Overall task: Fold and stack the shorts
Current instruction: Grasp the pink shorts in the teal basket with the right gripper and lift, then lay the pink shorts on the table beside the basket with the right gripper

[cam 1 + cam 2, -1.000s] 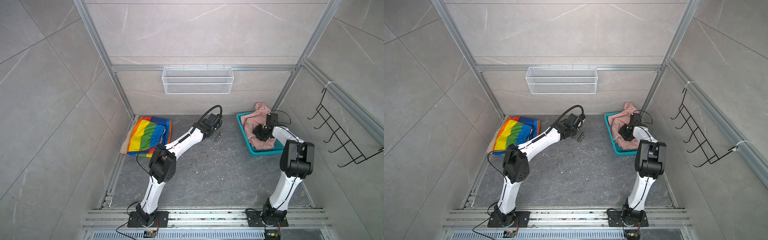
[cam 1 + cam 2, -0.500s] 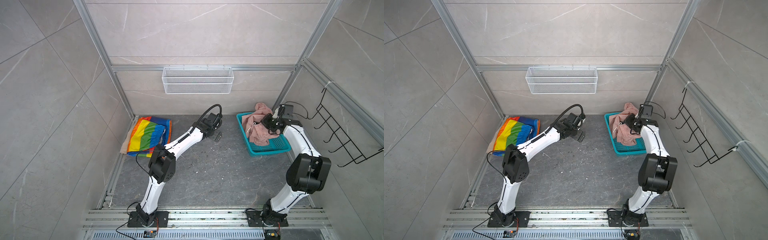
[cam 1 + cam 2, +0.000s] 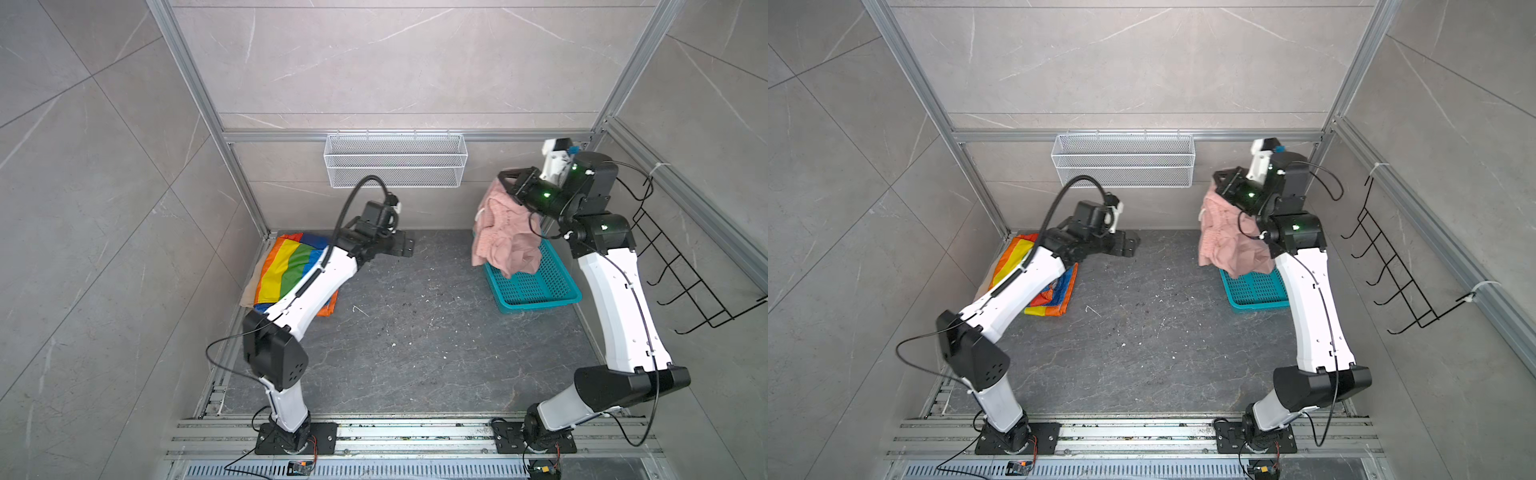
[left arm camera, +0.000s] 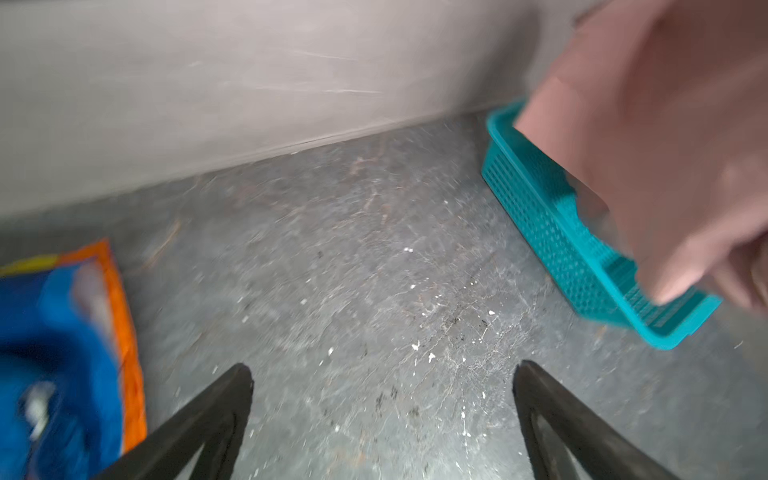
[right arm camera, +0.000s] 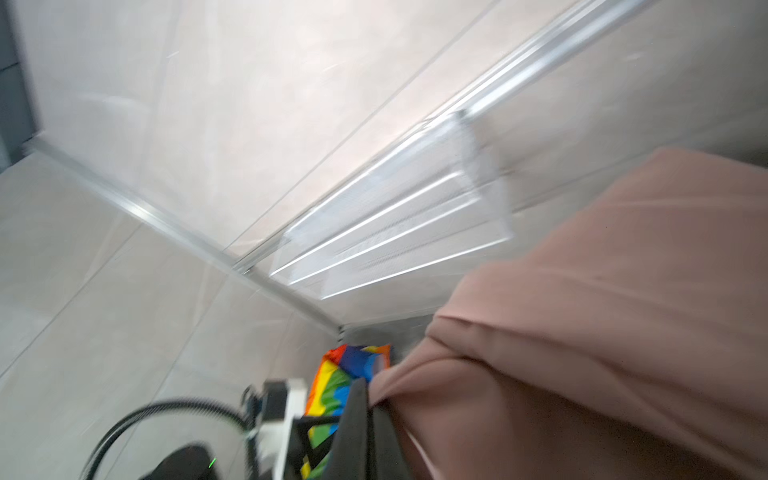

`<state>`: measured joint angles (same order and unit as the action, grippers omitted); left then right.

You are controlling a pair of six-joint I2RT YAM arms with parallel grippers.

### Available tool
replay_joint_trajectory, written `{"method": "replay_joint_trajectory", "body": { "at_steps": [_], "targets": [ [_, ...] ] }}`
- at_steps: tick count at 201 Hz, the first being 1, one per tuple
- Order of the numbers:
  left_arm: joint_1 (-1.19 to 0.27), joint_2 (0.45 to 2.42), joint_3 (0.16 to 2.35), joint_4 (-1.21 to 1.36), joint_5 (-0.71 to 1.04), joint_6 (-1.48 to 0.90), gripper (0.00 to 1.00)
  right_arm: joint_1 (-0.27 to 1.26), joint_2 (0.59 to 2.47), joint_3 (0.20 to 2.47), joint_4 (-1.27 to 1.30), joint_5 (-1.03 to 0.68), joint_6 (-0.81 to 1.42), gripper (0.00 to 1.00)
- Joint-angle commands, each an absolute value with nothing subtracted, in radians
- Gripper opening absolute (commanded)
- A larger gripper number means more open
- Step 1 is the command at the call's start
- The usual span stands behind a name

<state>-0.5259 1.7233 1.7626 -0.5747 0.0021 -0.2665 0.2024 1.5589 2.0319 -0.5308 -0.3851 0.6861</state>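
Observation:
The dusty pink shorts hang bunched from my right gripper, which is shut on a fold of the fabric high above the teal basket. Their lower edge dangles over the basket's back end. The rainbow-striped shorts lie folded flat at the back left, on top of the beige shorts, of which only an edge shows. My left gripper hovers open and empty over the bare floor between the pile and the basket.
A white wire basket hangs on the back wall. A black wire hook rack juts from the right wall, close to the right arm. Dark stone floor spreads between the two arms, with aluminium rails along the front.
The right gripper has closed on the pink shorts and raised them from the teal basket towards the back wall. The left arm has also risen.

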Motion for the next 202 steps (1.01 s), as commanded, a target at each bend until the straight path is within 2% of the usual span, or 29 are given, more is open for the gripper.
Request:
{"method": "replay_joint_trajectory", "body": {
  "at_steps": [1, 15, 29, 44, 67, 78, 100, 123, 159, 202],
  "targets": [
    [-0.454, 1.631, 1.624, -0.538, 0.127, -0.434, 1.0, 0.318, 1.576, 1.886, -0.538, -0.377, 0.717, 0.0],
    [-0.423, 1.562, 1.512, -0.516, 0.152, -0.481, 1.0, 0.352, 1.544, 1.633, -0.413, -0.318, 0.765, 0.0],
    [-0.37, 1.499, 1.369, -0.455, 0.254, -0.566, 1.0, 0.353, 1.54, 1.452, -0.318, -0.298, 0.799, 0.02],
    [-0.336, 1.454, 1.247, -0.408, 0.378, -0.632, 1.0, 0.356, 1.57, 1.382, -0.319, -0.325, 0.786, 0.17],
    [-0.337, 1.388, 1.108, -0.395, 0.409, -0.649, 1.0, 0.375, 1.553, 1.3, -0.284, -0.37, 0.788, 0.42],
    [-0.338, 1.353, 1.036, -0.365, 0.42, -0.667, 1.0, 0.392, 1.516, 1.268, -0.307, -0.354, 0.76, 0.52],
    [-0.341, 1.294, 0.915, -0.313, 0.431, -0.704, 1.0, 0.405, 1.411, 1.143, -0.341, -0.314, 0.741, 0.8],
    [-0.355, 1.261, 0.848, -0.283, 0.43, -0.726, 1.0, 0.405, 1.312, 0.987, -0.348, -0.293, 0.73, 0.99],
    [-0.372, 1.309, 0.848, -0.245, 0.434, -0.745, 1.0, 0.405, 1.294, 0.82, -0.291, -0.265, 0.722, 0.99],
    [-0.416, 1.433, 0.91, -0.179, 0.462, -0.773, 1.0, 0.405, 1.446, 0.772, -0.201, -0.231, 0.717, 0.85]
  ]
}}
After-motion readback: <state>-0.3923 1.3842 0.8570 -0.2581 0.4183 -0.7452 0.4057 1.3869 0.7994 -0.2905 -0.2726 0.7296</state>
